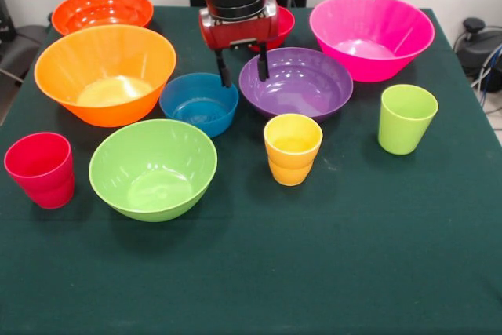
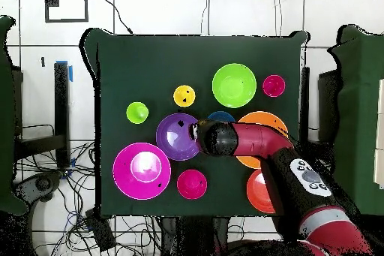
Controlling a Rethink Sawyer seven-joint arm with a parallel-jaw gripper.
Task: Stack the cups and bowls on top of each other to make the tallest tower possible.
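You have seven bowls (image 1: 296, 82) spread across the desk, all but the green one in its far half, none nested; three cups (image 1: 292, 149) stand apart nearer the front edge.

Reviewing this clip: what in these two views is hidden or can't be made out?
- Small red bowl: front view, mostly hidden behind the gripper; the overhead view shows it whole.
- Blue bowl: overhead view, only a sliver shows past the arm.
- Orange bowl: overhead view, partly covered by the arm.
- Purple bowl: front view, whether the fingers touch its rim is unclear.
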